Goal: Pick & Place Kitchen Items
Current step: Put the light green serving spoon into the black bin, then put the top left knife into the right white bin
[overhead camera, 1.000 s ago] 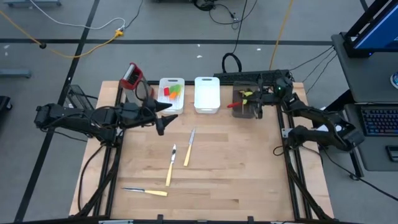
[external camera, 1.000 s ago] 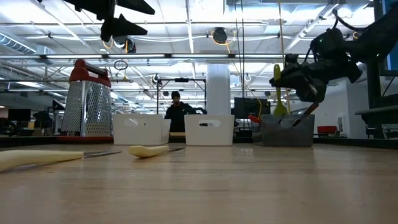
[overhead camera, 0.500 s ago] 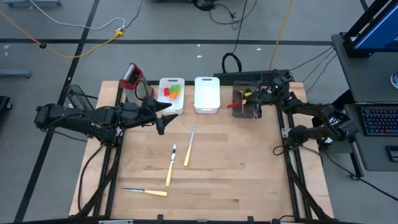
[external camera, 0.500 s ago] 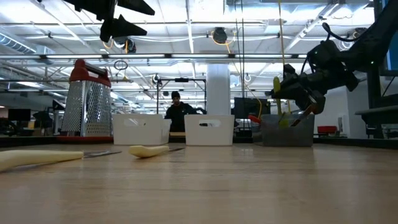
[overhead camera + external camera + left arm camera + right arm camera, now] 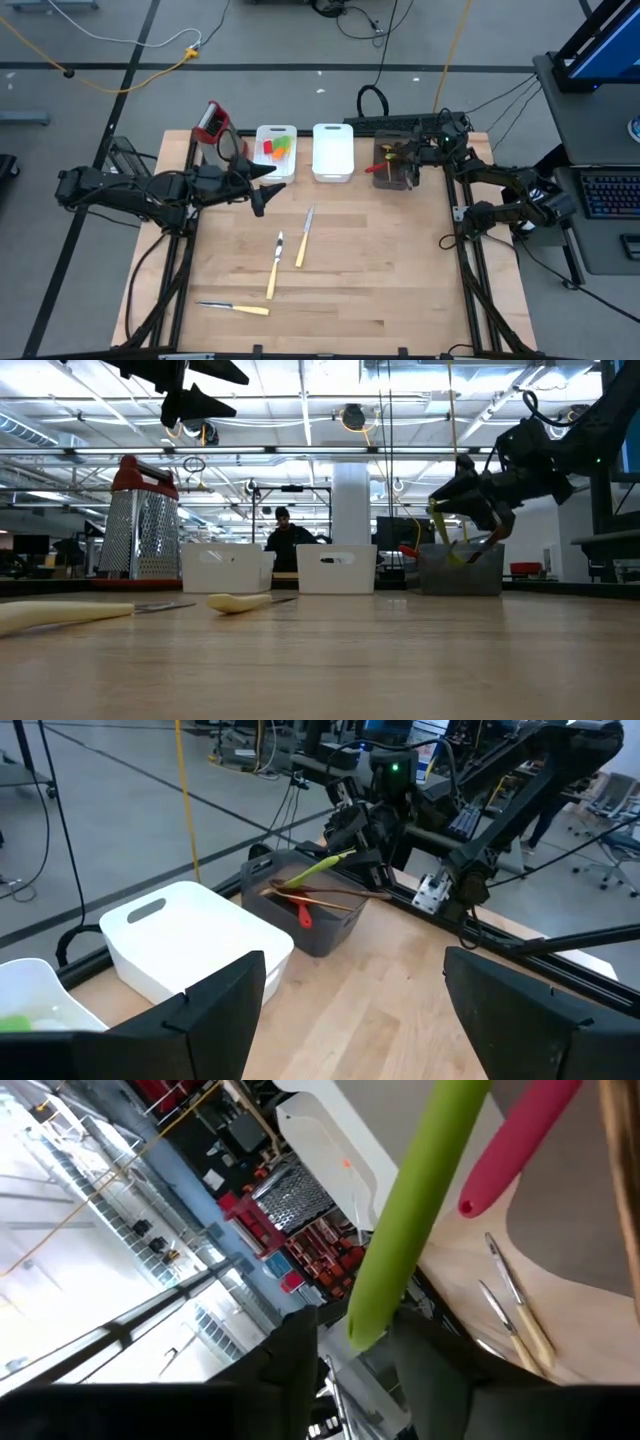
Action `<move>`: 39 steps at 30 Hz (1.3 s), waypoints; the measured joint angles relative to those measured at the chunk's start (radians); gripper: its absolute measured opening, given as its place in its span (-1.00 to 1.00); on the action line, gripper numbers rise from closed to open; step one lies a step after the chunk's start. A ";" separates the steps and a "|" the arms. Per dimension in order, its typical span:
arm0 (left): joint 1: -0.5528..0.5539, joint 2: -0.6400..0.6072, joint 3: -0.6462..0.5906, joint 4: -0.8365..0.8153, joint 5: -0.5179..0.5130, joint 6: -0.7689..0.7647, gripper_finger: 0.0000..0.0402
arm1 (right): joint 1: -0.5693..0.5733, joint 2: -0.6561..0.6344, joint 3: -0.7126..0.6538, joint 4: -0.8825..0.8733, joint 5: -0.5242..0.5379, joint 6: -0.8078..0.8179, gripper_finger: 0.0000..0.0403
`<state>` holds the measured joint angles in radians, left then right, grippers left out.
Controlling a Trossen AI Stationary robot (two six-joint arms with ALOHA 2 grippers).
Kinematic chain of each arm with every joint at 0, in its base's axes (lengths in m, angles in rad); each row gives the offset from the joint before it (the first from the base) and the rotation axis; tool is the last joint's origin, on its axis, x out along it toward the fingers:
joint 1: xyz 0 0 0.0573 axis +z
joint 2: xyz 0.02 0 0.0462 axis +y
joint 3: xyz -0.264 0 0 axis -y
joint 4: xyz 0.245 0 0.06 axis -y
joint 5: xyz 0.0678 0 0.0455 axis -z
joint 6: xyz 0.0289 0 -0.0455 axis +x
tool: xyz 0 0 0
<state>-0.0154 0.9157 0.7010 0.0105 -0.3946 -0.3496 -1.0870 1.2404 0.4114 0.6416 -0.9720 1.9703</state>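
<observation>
My right gripper (image 5: 420,150) is at the dark bin (image 5: 396,182) at the table's far right. It is opening around a green spoon (image 5: 315,870), which slants into the bin beside a red spoon (image 5: 303,912) and wooden spoons. My left gripper (image 5: 256,192) hangs open and empty above the table, near the white bins. Three cream-handled knives lie flat on the table: one (image 5: 305,238), a second (image 5: 274,266) and a third (image 5: 236,308). A white bin (image 5: 262,165) holds red, green and orange spatulas. My right gripper has the free end of the green spoon's handle (image 5: 368,1320) between its two fingertips. The fingers come from the table's right side, nearly level, across the handle. The spoon slants down from the fingers, with its lower end inside the dark bin (image 5: 460,572).
A second white bin (image 5: 332,172) stands between the spatula bin and the dark bin. A steel grater with a red top (image 5: 211,122) stands at the far left corner. A person (image 5: 285,532) shows in the room beyond the table.
My right gripper has sunk a little over the dark bin and turned. The green spoon has tipped from upright to slanting, its lower end staying in the bin.
</observation>
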 joint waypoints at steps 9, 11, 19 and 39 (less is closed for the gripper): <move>0.000 0.000 0.000 0.000 0.000 -0.003 0.54 | 0.002 -0.008 0.000 0.124 -0.002 0.077 -0.31; 0.000 0.000 0.000 0.000 0.000 -0.003 0.55 | 0.002 -0.023 0.000 0.128 -0.002 0.078 -0.33; 0.000 0.000 0.000 -0.004 0.000 -0.005 0.54 | 0.074 -0.116 0.000 0.126 -0.001 -0.028 -0.42; 0.000 0.000 0.001 -0.069 0.090 -0.018 0.54 | 0.691 -0.197 0.000 0.174 0.406 -0.709 -0.78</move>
<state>-0.0158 0.9161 0.7017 -0.0583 -0.3050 -0.3672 -0.3960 1.0431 0.4118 0.8155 -0.5662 1.2612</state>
